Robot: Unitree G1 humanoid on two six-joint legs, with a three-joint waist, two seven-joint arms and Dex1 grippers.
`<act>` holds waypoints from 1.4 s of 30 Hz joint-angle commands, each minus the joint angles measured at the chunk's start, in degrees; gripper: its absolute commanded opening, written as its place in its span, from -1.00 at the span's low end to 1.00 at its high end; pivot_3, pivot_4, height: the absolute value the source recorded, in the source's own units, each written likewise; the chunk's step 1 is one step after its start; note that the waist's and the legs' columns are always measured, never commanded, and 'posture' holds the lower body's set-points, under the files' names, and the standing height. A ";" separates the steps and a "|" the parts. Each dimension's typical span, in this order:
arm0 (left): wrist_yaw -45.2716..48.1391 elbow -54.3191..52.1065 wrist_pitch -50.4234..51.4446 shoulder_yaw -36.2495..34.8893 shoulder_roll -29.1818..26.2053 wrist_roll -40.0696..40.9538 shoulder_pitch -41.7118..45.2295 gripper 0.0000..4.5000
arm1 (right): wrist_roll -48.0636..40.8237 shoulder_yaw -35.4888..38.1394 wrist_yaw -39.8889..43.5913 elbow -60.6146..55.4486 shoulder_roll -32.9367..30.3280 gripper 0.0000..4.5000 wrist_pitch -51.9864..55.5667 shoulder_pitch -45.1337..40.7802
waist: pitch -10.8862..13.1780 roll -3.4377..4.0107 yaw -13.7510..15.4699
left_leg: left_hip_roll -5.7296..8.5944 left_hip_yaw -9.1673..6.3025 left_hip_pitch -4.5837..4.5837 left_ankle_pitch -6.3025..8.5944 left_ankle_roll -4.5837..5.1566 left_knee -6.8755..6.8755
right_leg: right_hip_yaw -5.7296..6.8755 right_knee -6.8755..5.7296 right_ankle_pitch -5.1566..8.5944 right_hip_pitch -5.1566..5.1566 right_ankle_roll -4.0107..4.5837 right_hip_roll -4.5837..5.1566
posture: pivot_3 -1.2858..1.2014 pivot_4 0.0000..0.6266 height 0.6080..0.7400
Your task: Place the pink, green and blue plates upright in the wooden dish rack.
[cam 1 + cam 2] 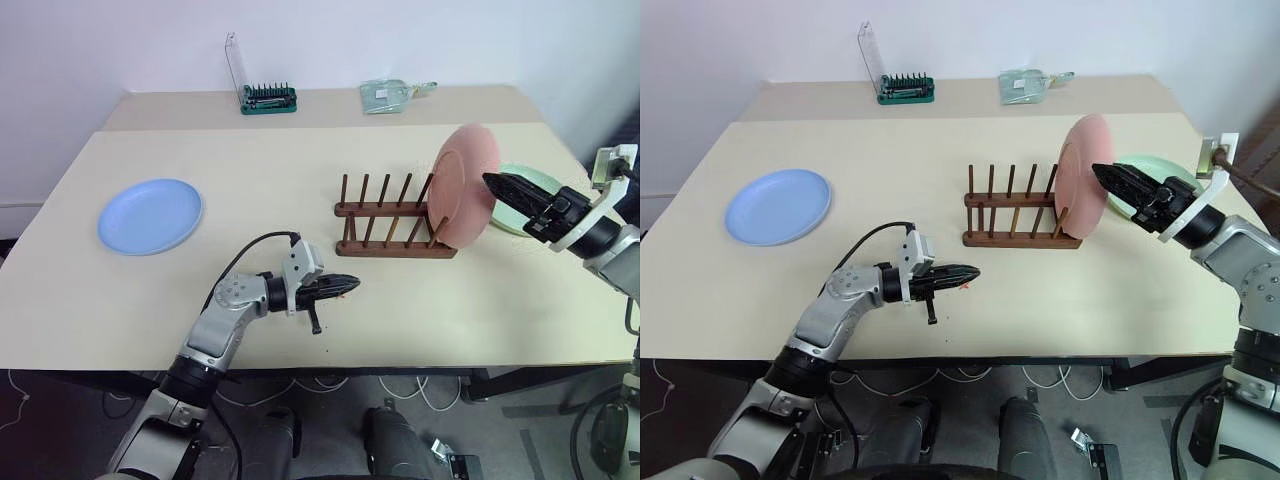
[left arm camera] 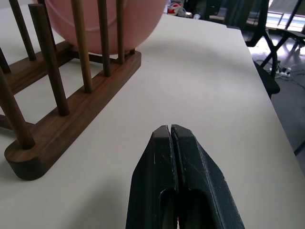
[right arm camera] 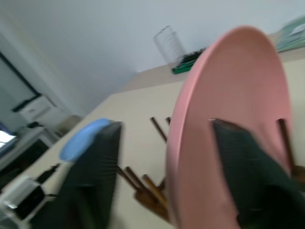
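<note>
Risk: salmon-pink round matte plate (image 1: 463,186), upright in end slot of dark wooden peg rack (image 1: 392,232) at centre-right, tipping if clipped by spread right pincer (image 1: 490,183) straddling its rim. Left pincer (image 1: 352,283) closed, empty, lower centre. Green plate (image 1: 527,184) far right, blue plate (image 1: 150,215) left, flat on bench (image 1: 250,170).

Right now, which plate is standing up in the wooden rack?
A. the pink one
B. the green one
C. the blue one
A: the pink plate stands on edge at the right end of the wooden rack, while the blue plate and the green plate lie flat on the table.
</note>
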State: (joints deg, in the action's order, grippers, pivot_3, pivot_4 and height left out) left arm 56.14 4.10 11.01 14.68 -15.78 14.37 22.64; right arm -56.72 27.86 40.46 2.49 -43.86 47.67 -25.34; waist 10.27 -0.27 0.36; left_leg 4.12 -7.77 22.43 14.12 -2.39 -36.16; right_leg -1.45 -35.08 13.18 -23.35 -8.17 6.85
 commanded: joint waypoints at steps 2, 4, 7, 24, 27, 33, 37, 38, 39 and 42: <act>-0.13 -2.58 0.05 -0.45 -0.19 0.82 -0.18 -1.00 | 5.76 3.13 0.67 -1.22 -3.22 0.55 -7.64 -0.34 | 0.00 0.00 0.03 | 0.00 0.01 0.00 0.00 0.00 0.00 | 0.00 0.00 0.00 0.00 0.00 0.00 | 0.03 -0.52 1.00; -0.28 -2.73 0.10 -0.48 -0.19 0.80 -0.23 -1.00 | 7.68 5.52 0.62 0.22 -5.05 0.55 -9.62 0.72 | 0.00 0.00 0.16 | 0.01 0.01 0.00 0.00 0.00 0.00 | 0.00 0.01 0.00 0.00 0.00 0.00 | 0.03 -0.52 1.00; -0.38 -2.72 0.32 -0.54 -0.16 0.91 -0.34 -1.00 | 16.98 4.08 1.87 4.61 -10.19 0.67 -15.18 5.78 | 0.00 -0.02 0.48 | 0.03 0.00 0.01 0.00 0.00 -0.01 | 0.00 0.02 0.00 0.04 -0.01 0.01 | 0.03 -0.52 1.00; -0.35 -1.95 0.29 -0.48 0.31 0.65 0.47 -1.00 | 68.19 -34.33 -7.79 55.12 -8.31 0.88 -62.31 -16.77 | 0.02 0.30 -1.47 | -0.02 0.21 -0.12 -0.01 -0.02 0.02 | -0.13 -0.03 -0.01 0.01 0.01 -0.01 | 0.03 -0.52 1.00; -0.57 -2.01 0.16 -0.54 0.24 0.48 0.50 -1.00 | 70.95 -36.13 -9.80 61.00 -7.02 0.39 -64.81 -20.44 | 0.03 0.29 -1.31 | 0.00 0.18 -0.10 -0.01 -0.02 0.02 | -0.14 -0.01 -0.01 0.02 0.01 -0.01 | 0.03 -0.52 1.00; -1.49 -3.11 0.59 -1.00 -0.27 0.71 -0.47 -1.00 | 72.53 -36.05 -13.04 64.41 -7.26 -0.99 -67.50 -21.89 | 0.02 0.30 -1.33 | 0.01 0.16 -0.09 -0.02 -0.03 0.02 | -0.16 0.00 -0.01 0.03 0.02 -0.01 | 0.03 -0.52 1.00; -2.27 -3.40 0.05 -1.09 -0.25 0.42 -0.66 -1.00 | 71.78 -34.27 -16.54 62.97 -8.75 -1.00 -68.78 -20.68 | 0.02 0.31 -1.39 | 0.01 0.16 -0.10 -0.02 -0.04 0.03 | -0.16 -0.01 -0.01 0.02 0.01 -0.01 | 0.03 -0.52 1.00; -2.88 -3.44 -0.88 -1.25 -0.16 -0.03 -0.66 -1.00 | 71.71 -33.64 -17.85 61.41 -9.82 -1.00 -69.64 -19.72 | 0.02 0.31 -1.38 | 0.01 0.16 -0.10 -0.02 -0.04 0.03 | -0.17 -0.01 -0.01 0.02 0.02 -0.01 | 0.03 -0.52 1.00; -3.47 -3.68 -1.11 -1.49 -0.05 -0.13 -0.65 -1.00 | 70.37 -31.87 -18.28 58.40 -11.06 -1.00 -70.09 -18.07 | 0.02 0.31 -1.35 | 0.01 0.16 -0.10 -0.02 -0.04 0.03 | -0.17 -0.01 -0.01 0.02 0.02 -0.01 | 0.03 -0.52 1.00; -4.43 -5.05 -1.15 -2.16 -0.22 0.40 -0.90 -1.00 | 63.93 -24.42 -15.87 42.90 -14.22 -1.00 -67.04 -10.67 | 0.03 0.36 -1.12 | 0.03 0.13 -0.05 -0.02 -0.03 0.04 | -0.16 0.01 -0.01 0.01 0.01 0.00 | 0.03 -0.52 1.00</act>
State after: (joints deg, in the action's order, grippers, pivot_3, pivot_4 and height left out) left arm 52.17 1.85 10.71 13.66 -15.98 14.22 21.66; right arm 11.22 -1.26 24.19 53.37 -55.41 -20.02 -36.43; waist 10.30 0.09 -0.75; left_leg 4.16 -7.62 22.37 14.10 -2.42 -36.13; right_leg -1.64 -35.07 13.17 -23.35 -8.17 6.85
